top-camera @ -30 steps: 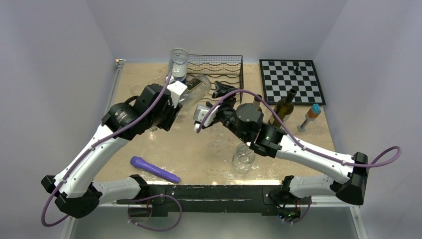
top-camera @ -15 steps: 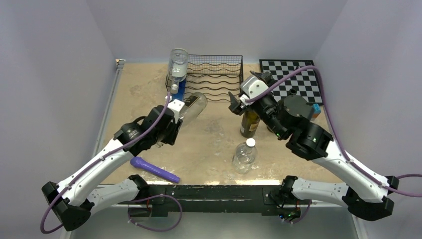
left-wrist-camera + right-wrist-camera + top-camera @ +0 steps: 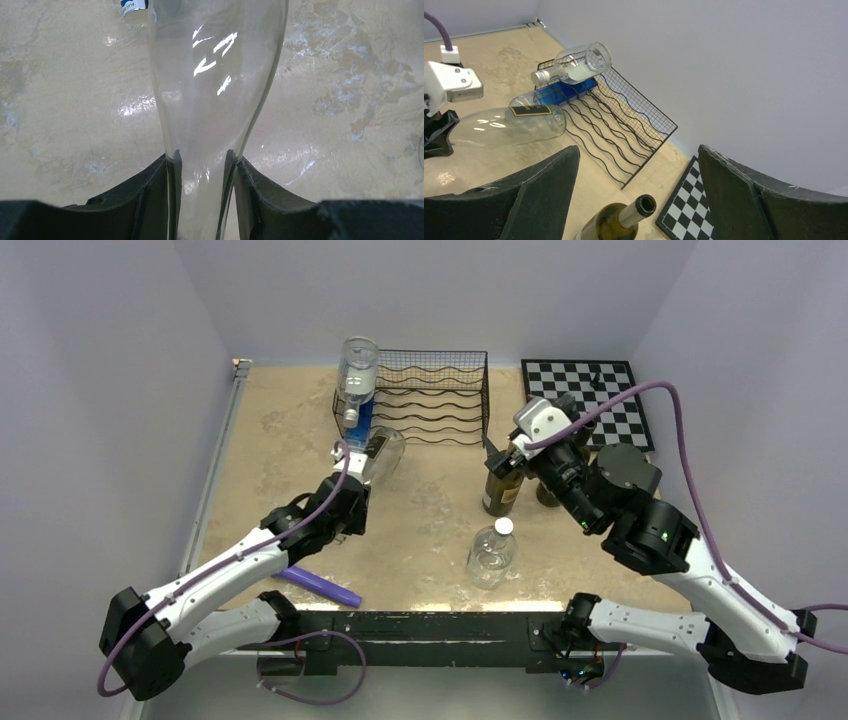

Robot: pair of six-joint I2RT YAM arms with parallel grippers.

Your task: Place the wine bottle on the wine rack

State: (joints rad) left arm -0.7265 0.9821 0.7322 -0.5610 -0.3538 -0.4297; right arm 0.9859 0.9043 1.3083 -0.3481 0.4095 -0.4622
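My left gripper [image 3: 202, 162] is shut on the neck of a clear glass wine bottle [image 3: 215, 60] with a dark label. It holds the bottle tilted over the table, base toward the wine rack [image 3: 440, 390]. In the top view the gripper [image 3: 352, 492] and bottle [image 3: 385, 448] sit just in front of the rack's left end. The black wire rack [image 3: 624, 125] holds a clear bottle [image 3: 574, 65] and a blue one [image 3: 566, 90] at its left end. My right gripper [image 3: 512, 447] is open and empty above a standing olive wine bottle [image 3: 500, 490], whose open mouth [image 3: 645, 205] shows below the gripper [image 3: 638, 150].
A second olive bottle [image 3: 545, 492] stands partly hidden behind my right arm. A plastic water bottle [image 3: 492, 552] stands near the front centre. A purple stick [image 3: 318, 583] lies at the front left. A chessboard [image 3: 600, 405] lies at the back right.
My left arm has come down with the clear bottle. My right gripper has swung from beside the left gripper to the right, over the olive bottle.
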